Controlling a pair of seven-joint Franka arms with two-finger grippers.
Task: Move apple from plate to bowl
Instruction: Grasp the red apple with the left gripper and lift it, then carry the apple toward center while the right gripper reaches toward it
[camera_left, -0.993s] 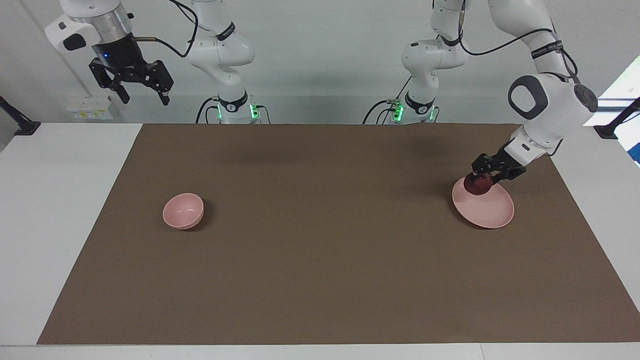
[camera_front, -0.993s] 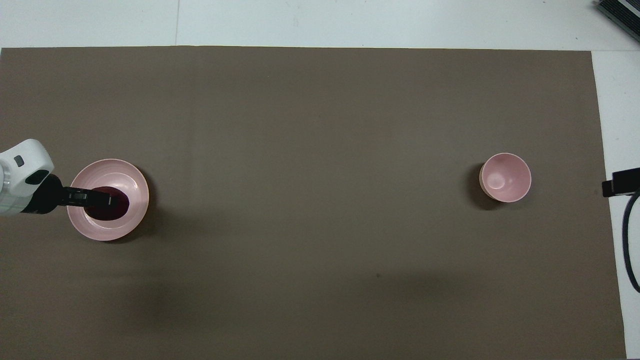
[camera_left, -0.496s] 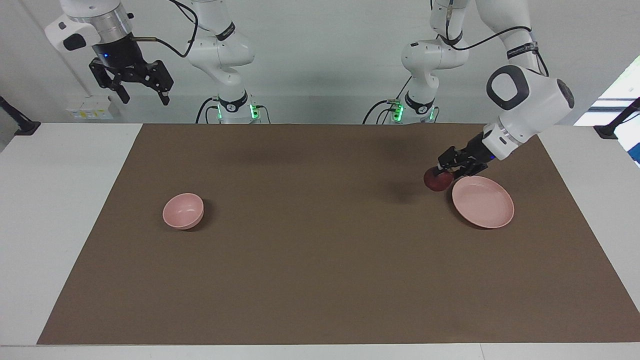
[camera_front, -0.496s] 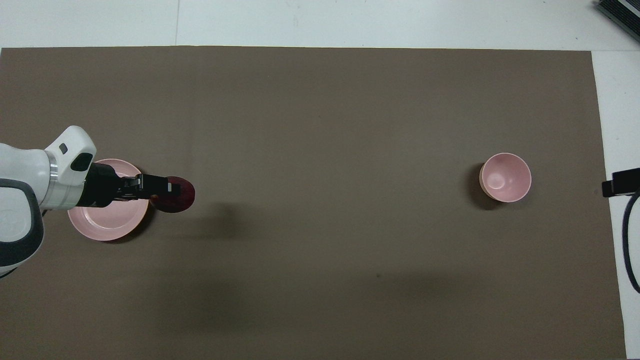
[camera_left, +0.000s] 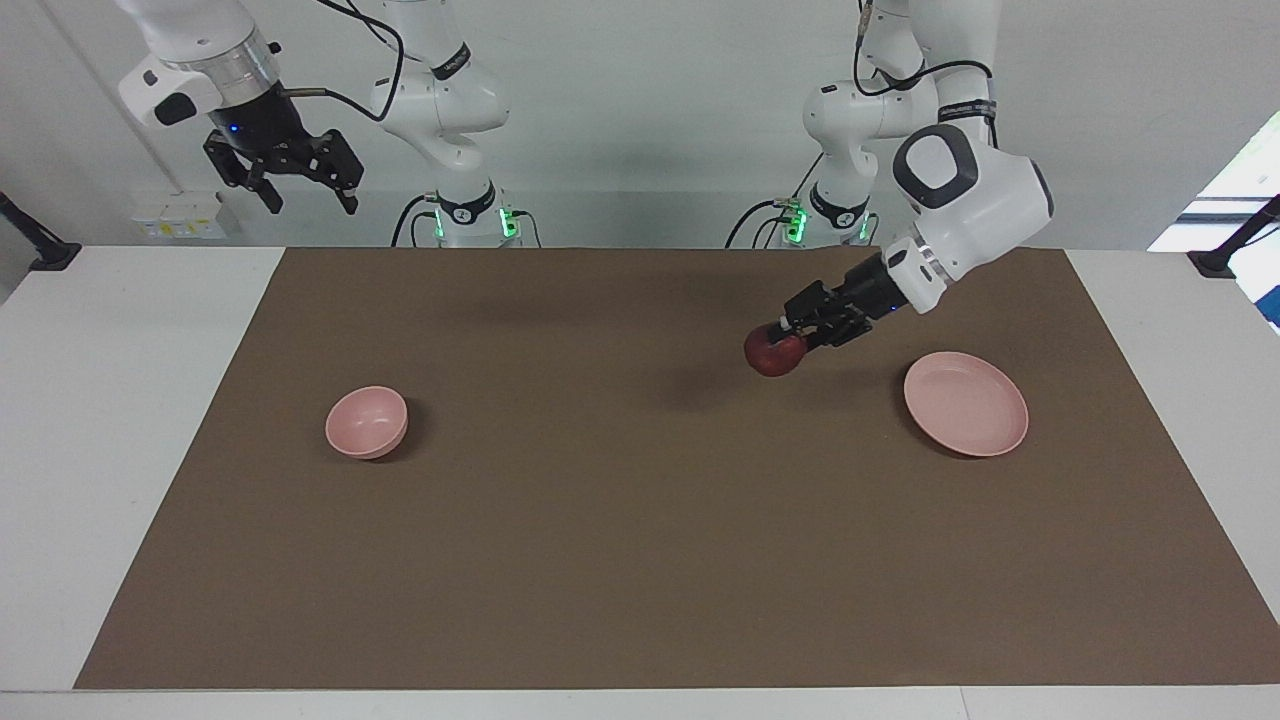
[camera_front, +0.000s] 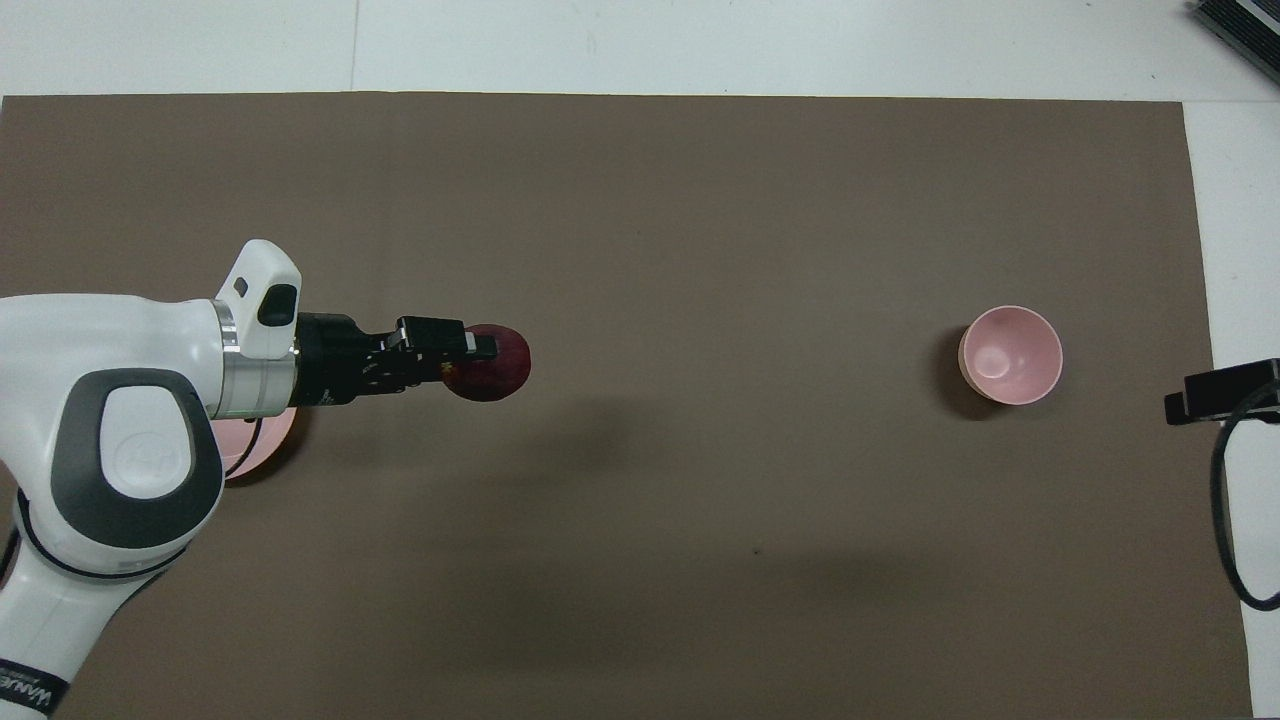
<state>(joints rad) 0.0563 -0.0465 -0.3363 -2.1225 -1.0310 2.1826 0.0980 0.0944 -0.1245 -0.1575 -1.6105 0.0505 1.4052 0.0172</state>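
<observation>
A: Brown mat across a white table; at the facing view's upper left the right gripper waits, fingers spread. Small deep pink bowl sits empty mid-left.

B: Dark red round apple, clamped in the left gripper, rides over bare mat, off the flat pink plate. Path looks unobstructed; carry and drop remain.

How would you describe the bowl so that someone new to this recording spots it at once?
On the brown mat covering the table, look toward the right arm's end, where the right gripper hangs high in the air. The bowl sits alone there: small, deep, round, pale pink and empty. The other pink dish, the plate, is wider and flat.
</observation>
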